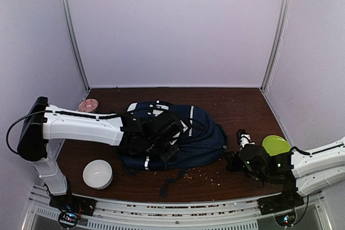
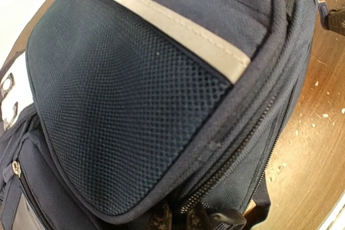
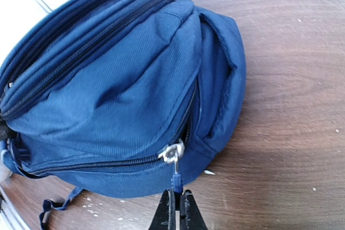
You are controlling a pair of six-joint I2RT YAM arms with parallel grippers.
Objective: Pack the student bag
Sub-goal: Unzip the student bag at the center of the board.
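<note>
Closing step: seemingly drawing the zip along the bag's end, judging only from the grip.
Bag [image 1: 202,138]: lying on its side mid-counter [image 1: 242,106], bulging; zip looking shut to the left of the slider, gaping slightly above it.
Right claw [image 3: 175,202]: clenching on the blue zip pull [image 3: 172,154], fingers pressing together just under the slider, low over the counter.
Left claw [image 2: 180,220]: reaching over the bag from the left, clenched at the fabric edge below the mesh pocket [image 2: 124,117]; not possible to tell what, if anything, is being pinched.
Nearby: white bowl [image 1: 97,173] sitting by the left arm's base, apart from the bag; green disc [image 1: 276,145] lying beside the right arm; crumbs [image 1: 205,173] scattering the near edge.
Risk, slipping: thin tab sliding out of the claw if tugging at an angle to the track.
Risk, jamming: slider biting into slack fabric where the opening is gaping, through pulling without the bag being held taut.
Risk, dragging: whole bag skating toward the right arm if the left claw is not anchoring it.
Risk, packing: sealing the bag while leaving the bowl outside, if that belongs inside; guessing only.
</note>
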